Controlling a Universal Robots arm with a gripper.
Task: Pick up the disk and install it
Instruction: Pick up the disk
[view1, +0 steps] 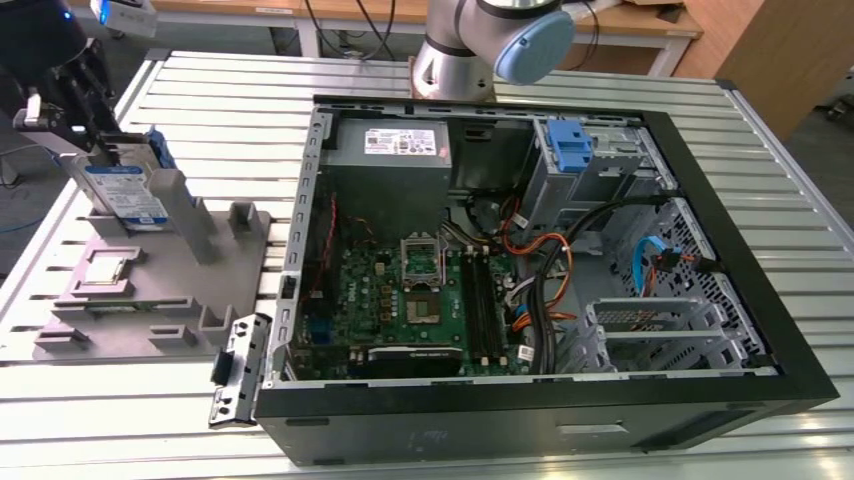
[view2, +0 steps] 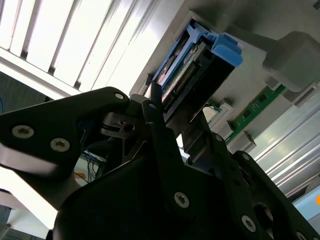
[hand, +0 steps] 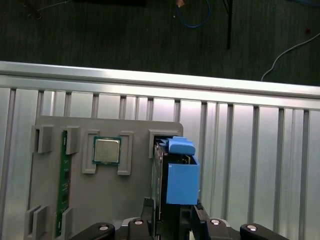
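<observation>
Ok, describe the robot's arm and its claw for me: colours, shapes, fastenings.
In the exterior view the arm is a smooth silver-grey tube, and its rounded joint cap is light blue. In the second wrist view the claw is matte black, built of flat, angular plates with bevelled edges. The plates are fastened with round silver screws.

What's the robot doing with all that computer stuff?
A robot arm is working on a slatted metal table next to an open computer case. Its gripper is down at the disk, a silver drive in a blue frame. The disk stands on its edge in a slot of a grey holder tray beside the case. It has not been lifted out or put into the computer yet.
</observation>
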